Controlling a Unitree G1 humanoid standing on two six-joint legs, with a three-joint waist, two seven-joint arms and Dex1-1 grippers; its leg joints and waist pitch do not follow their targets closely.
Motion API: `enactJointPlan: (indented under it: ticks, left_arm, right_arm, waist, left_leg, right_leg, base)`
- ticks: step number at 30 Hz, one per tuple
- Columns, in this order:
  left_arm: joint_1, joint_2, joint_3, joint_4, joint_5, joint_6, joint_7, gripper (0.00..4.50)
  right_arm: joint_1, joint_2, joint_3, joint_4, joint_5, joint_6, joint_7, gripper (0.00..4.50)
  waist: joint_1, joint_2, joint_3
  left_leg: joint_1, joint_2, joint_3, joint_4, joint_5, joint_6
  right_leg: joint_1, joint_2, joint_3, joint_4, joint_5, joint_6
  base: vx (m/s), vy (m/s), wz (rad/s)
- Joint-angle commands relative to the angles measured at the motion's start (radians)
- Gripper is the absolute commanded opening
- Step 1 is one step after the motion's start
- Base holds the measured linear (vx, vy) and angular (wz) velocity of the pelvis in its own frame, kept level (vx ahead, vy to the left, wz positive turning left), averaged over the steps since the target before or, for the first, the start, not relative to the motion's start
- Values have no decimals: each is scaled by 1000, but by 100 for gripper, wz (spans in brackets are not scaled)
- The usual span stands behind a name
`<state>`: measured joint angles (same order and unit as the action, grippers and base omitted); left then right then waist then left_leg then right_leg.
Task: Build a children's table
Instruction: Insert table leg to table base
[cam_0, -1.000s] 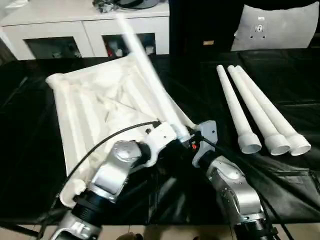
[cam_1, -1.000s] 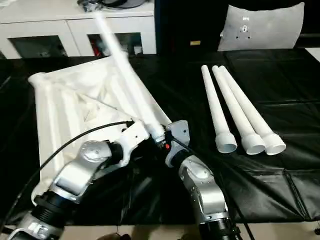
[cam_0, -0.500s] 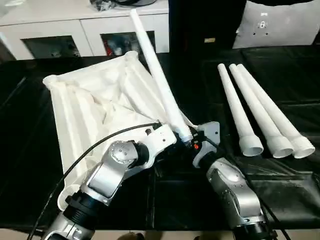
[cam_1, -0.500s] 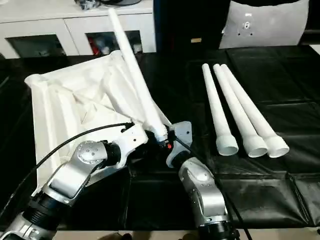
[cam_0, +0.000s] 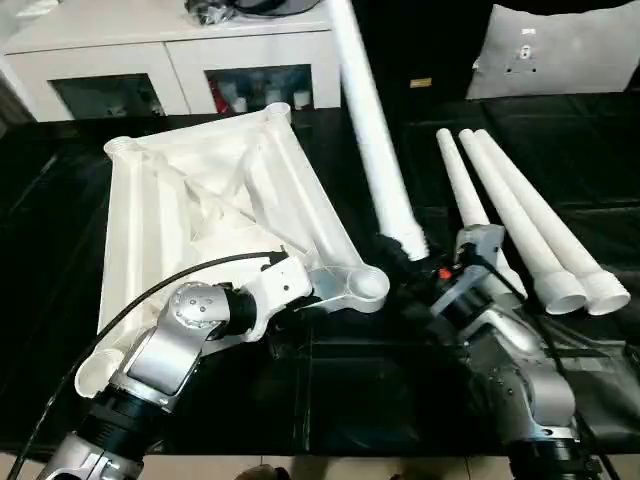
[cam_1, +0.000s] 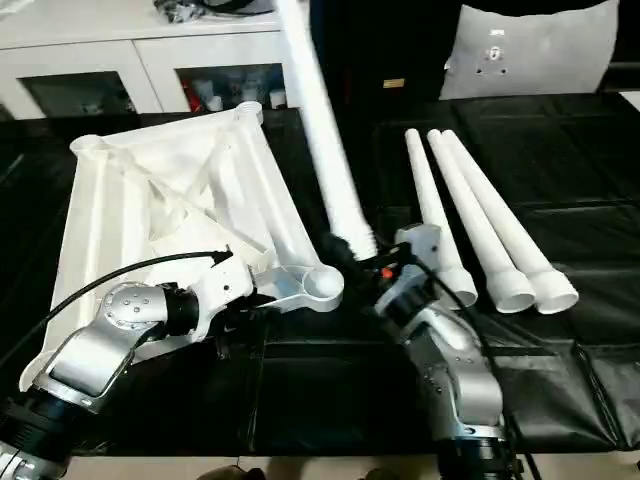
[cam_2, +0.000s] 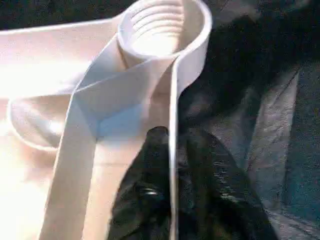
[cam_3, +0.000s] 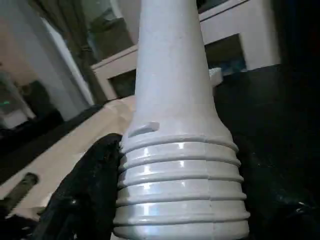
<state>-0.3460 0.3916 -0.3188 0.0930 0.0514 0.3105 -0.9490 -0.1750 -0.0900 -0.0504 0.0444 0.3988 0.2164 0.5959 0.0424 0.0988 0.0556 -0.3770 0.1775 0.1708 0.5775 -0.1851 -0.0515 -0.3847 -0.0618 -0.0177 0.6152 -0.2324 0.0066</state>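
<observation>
Right pincer (cam_0: 415, 262) clamped on leg (cam_0: 372, 130) — threads off socket (cam_0: 362, 285), cross-threading likely; left pincer (cam_2: 172, 145) astride tabletop (cam_0: 200, 200) rim, grip uncertain — top could shift.

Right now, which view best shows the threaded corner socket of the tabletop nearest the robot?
The left wrist view: the corner socket faces the camera and its inner threads are plain, with the left gripper straddling the tabletop rim below it. Both eye views show the socket from above as a small ring. The right wrist view shows the held leg instead.
</observation>
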Motion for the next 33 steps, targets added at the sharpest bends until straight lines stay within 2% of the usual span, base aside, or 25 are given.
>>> enactJointPlan:
  ticks: [1,3,7,10,12,15,16,17,18,19,20,21,23,25,30,32,33]
  left_arm:
    - [-2,13,5,5,-39,-19,-29,119]
    - [-2,10,13,7,-55,-26,-35,139]
    - [-15,-21,101,12,-153,-12,-53,176]
    - [-26,-27,165,0,-241,22,-78,186]
    - [-32,-37,200,-2,-290,46,-79,201]
    - [-52,-90,298,-4,-420,139,-46,226]
    - [-70,-137,360,2,-503,213,0,232]
    - [-80,-157,385,7,-530,234,26,238]
    - [-87,-172,403,12,-549,238,44,245]
    - [-98,-195,431,18,-588,256,69,261]
    - [-110,-216,455,24,-626,281,94,268]
    - [-110,-216,455,24,-626,281,94,274]
    - [-145,-296,504,26,-753,336,149,280]
    - [-149,-307,507,26,-764,339,153,295]
    - [-184,-362,518,44,-787,384,190,332]
    - [-192,-371,524,49,-804,390,196,338]
    - [-197,-377,530,51,-817,392,207,361]
  right_arm:
    - [-12,-4,1,-23,29,18,22,274]
    - [-13,-6,-2,-30,40,26,31,274]
    - [-2,-11,-9,-58,92,58,67,274]
    - [10,-18,-4,-68,109,65,82,274]
    - [15,-17,-5,-73,119,71,85,274]
    - [33,-18,5,-97,145,86,110,274]
    - [45,-16,17,-110,150,88,124,274]
    - [49,-13,21,-114,153,90,129,274]
    - [52,-12,23,-117,157,91,132,274]
    - [55,-11,28,-122,160,92,136,274]
    - [59,-10,34,-126,160,90,139,274]
    - [59,-10,34,-126,160,90,139,274]
    - [69,-8,61,-147,164,90,152,274]
    - [70,-9,67,-149,165,89,154,274]
    - [68,-16,101,-153,138,93,162,274]
    - [66,-20,107,-146,126,91,161,274]
    - [65,-22,109,-137,116,84,157,274]
  waist:
    - [3,-2,-67]
    - [3,-3,-70]
    - [8,-7,-74]
    - [13,-5,-75]
    - [14,-8,-72]
    - [16,-4,-69]
    - [18,1,-66]
    - [19,-3,-68]
    - [21,-7,-67]
    - [22,-2,-67]
    - [20,-4,-66]
    - [19,-8,-67]
    - [22,-6,-67]
    - [22,-10,-67]
    - [18,-4,-67]
    - [18,-7,-68]
    - [19,-9,-69]
  left_leg:
    - [10,39,-15,-54,-116,47]
    - [10,38,-16,-52,-109,49]
    - [8,37,-14,-45,-68,71]
    - [8,38,-14,-41,-64,75]
    - [8,36,-13,-42,-87,68]
    - [9,36,-11,-43,-126,55]
    - [9,37,-11,-43,-143,46]
    - [11,36,-9,-41,-148,43]
    - [6,35,-13,-42,-143,44]
    - [5,33,-14,-41,-140,46]
    - [5,34,-13,-42,-142,45]
    - [4,33,-13,-41,-143,43]
    - [3,32,-14,-40,-135,43]
    - [0,31,-14,-40,-132,49]
    - [0,30,-16,-39,-126,49]
    - [0,30,-16,-39,-124,47]
    - [0,30,-16,-38,-122,48]
  right_leg:
    - [48,-63,28,-61,66,-245]
    - [49,-62,27,-59,78,-247]
    - [49,-61,26,-52,133,-259]
    - [46,-61,24,-49,128,-265]
    - [44,-61,24,-51,88,-266]
    - [43,-63,25,-56,16,-267]
    - [41,-63,25,-58,-7,-270]
    - [40,-62,26,-59,-11,-272]
    - [45,-63,26,-59,-15,-268]
    - [44,-62,26,-60,-25,-256]
    - [43,-61,25,-61,-28,-254]
    - [45,-61,25,-62,-34,-254]
    - [45,-61,25,-62,-39,-249]
    - [45,-61,26,-65,-49,-243]
    - [46,-59,24,-68,-56,-222]
    - [46,-58,24,-67,-46,-223]
    - [47,-59,24,-67,-41,-224]
  base:
    - [0,0,0]
    - [0,0,0]
    - [0,0,0]
    - [0,0,0]
    - [0,0,0]
    - [0,0,0]
    - [0,0,0]
    - [0,0,0]
    - [0,0,0]
    - [0,0,0]
    - [0,0,0]
    - [0,0,0]
    - [0,0,0]
    - [0,0,0]
    - [0,0,0]
    - [0,0,0]
    - [0,0,0]
